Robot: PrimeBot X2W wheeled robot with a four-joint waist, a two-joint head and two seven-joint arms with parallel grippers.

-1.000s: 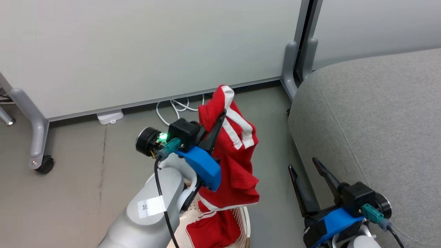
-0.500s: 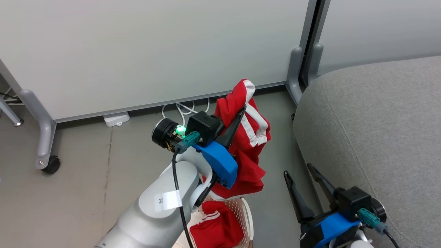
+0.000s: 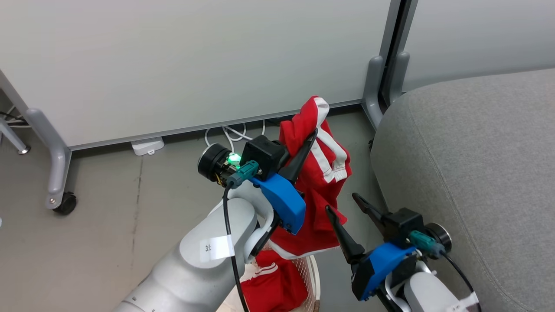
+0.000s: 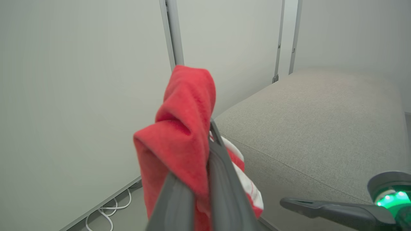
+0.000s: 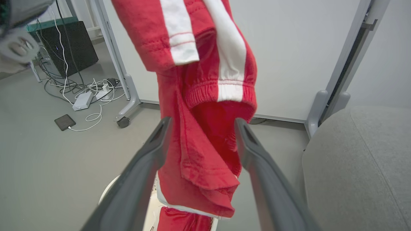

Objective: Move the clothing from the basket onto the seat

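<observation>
left gripper (image 3: 313, 132) clamps one red garment (image 3: 323, 173) above the basket (image 3: 308, 268), not yet on the sofa (image 3: 477, 143); right gripper (image 3: 340, 202) gapes wide, empty. probably a second garment (image 3: 271, 288) lies inside.

A quick tally, kind by kind.
Red garments, two: one hanging garment (image 3: 323, 173) and a second garment (image 3: 273, 288) down in the basket (image 3: 308, 271). Baskets, one. One grey sofa (image 3: 477, 151). End effectors, two: the left end effector (image 3: 313, 136) and the right end effector (image 3: 341, 202). On the floor (image 3: 130, 225) I count one castor (image 3: 65, 203), one flat dark pad (image 5: 65, 122) and one black box (image 5: 64, 45) over by the cables (image 5: 57, 83).
</observation>
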